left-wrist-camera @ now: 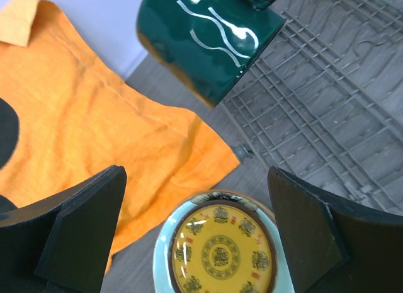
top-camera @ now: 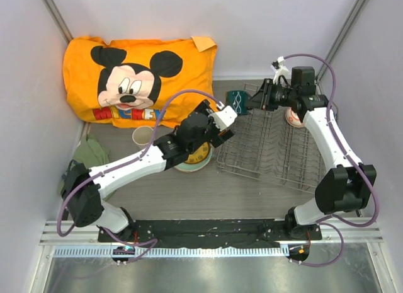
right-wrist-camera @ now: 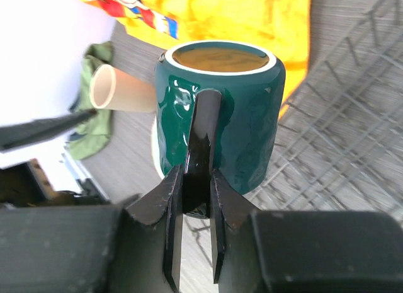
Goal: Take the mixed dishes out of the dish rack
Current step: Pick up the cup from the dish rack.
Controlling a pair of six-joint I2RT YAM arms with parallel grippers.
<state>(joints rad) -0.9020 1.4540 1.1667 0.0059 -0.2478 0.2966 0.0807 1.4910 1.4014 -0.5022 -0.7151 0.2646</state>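
My right gripper (top-camera: 255,103) (right-wrist-camera: 196,186) is shut on the handle of the dark teal mug (top-camera: 238,102) (right-wrist-camera: 220,110) (left-wrist-camera: 208,34). It holds the mug on its side, in the air, at the far left corner of the grey wire dish rack (top-camera: 277,145) (left-wrist-camera: 327,104) (right-wrist-camera: 343,135). My left gripper (top-camera: 221,126) (left-wrist-camera: 198,208) hangs open with nothing in it, above the pale-green plate (top-camera: 196,159) (left-wrist-camera: 220,252) lying on the table left of the rack. A beige cup (top-camera: 143,137) (right-wrist-camera: 119,88) lies further left. A red-orange bowl (top-camera: 293,118) shows partly behind my right arm.
An orange Mickey Mouse cloth (top-camera: 138,79) (left-wrist-camera: 94,129) covers the far left of the table. A green cloth (top-camera: 91,151) (right-wrist-camera: 94,97) is bunched at the left edge. White walls close in the back and sides.
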